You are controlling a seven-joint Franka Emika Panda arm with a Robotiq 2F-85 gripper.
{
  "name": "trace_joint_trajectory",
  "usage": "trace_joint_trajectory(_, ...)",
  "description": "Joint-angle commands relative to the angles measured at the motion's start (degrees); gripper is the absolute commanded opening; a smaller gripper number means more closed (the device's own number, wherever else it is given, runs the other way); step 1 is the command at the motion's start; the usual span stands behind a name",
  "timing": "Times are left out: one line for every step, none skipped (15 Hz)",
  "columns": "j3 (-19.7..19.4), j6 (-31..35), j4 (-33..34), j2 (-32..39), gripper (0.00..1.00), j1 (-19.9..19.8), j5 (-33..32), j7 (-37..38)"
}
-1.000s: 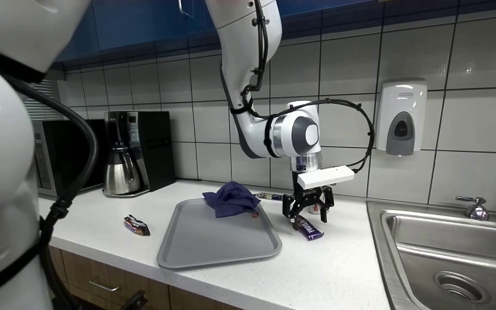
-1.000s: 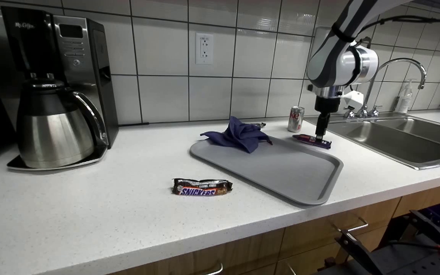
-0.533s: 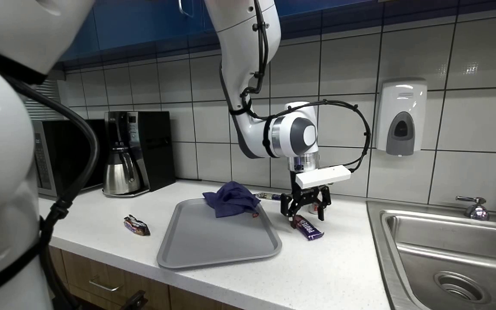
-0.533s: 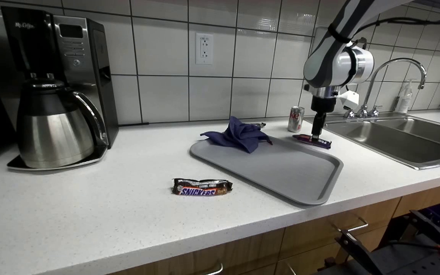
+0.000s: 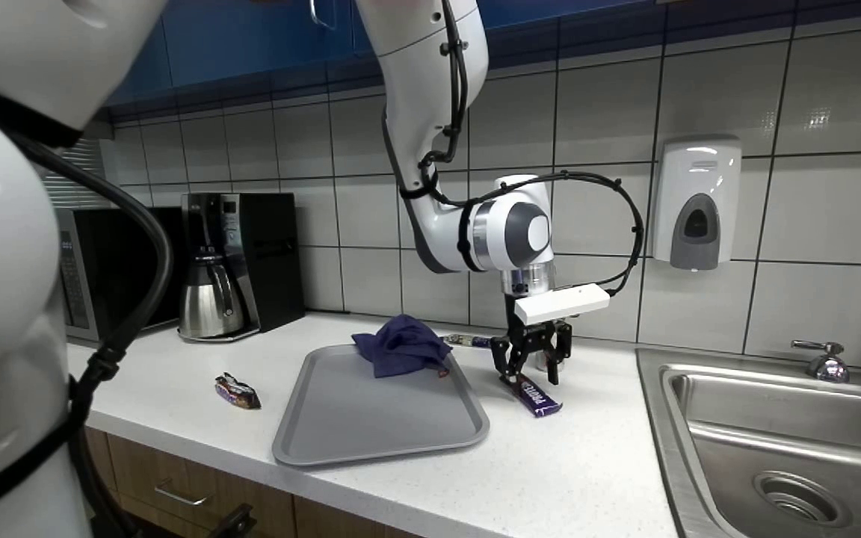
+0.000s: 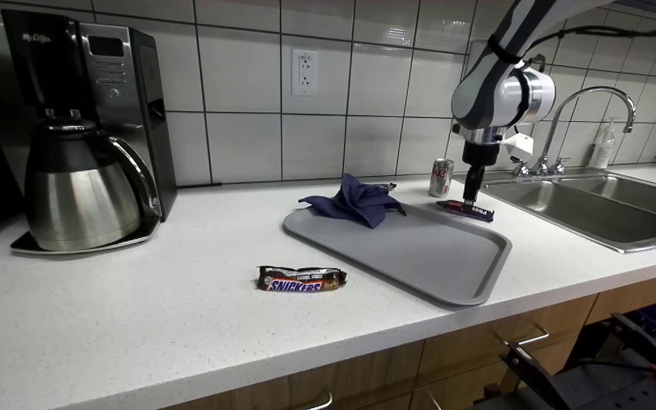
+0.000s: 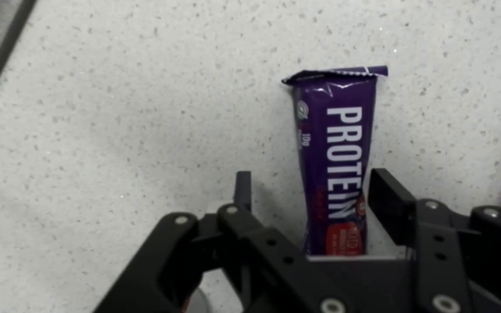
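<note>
Got the gripper point(image 7: 311, 189) spread, totally straddling a purple PROTEIN bar point(image 7: 339, 143). Also spotting a gray tray point(image 5: 382, 415) close by.

Purple protein bar point(image 7: 335, 161), white lettering w/ red patch, crimped end, lying flat on table point(image 7: 146, 108) nr gray tray point(image 5: 382, 418)

White arm point(image 5: 419, 90), black cables point(image 5: 164, 258), black claw point(image 5: 531, 378)

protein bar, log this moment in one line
claw: open, straddling protein bar | grip: none | protein bar: on counter | gray tray: nearby
</note>
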Motion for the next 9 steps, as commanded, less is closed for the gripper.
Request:
trace_joint_trajectory(0.8, -0.7, 1.5, 0.7, 0.4, -1.0, -1.2, 1.0)
trace_joint_trajectory(0.8, -0.7, 1.6, 0.7, 0.34, -1.0, -1.1, 1.0)
trace_joint_trajectory(0.8, -0.8, 1.6, 0.7, 0.27, -1.0, -1.1, 1.0)
trace_joint_trajectory(0.8, -0.8, 1.5, 0.6, 0.18, -1.0, -1.2, 1.0)
trace_joint_trajectory(0.7, -0.8, 1.4, 0.6, 0.11, -0.9, -1.3, 1.1)
trace_joint_trajectory(0.6, -0.9, 1.3, 0.2, 0.04, -0.9, -1.4, 1.2)
trace_joint_trajectory(0.5, -1.1, 1.1, -0.1, 0.06, -0.9, -1.4, 1.2)
trace_joint_trajectory(0.5, -1.5, 0.8, -0.7, 0.05, -0.9, -1.4, 1.2)
trace_joint_trajectory(0.5, -1.7, 0.4, -1.5, 0.05, -0.9, -1.4, 1.0)
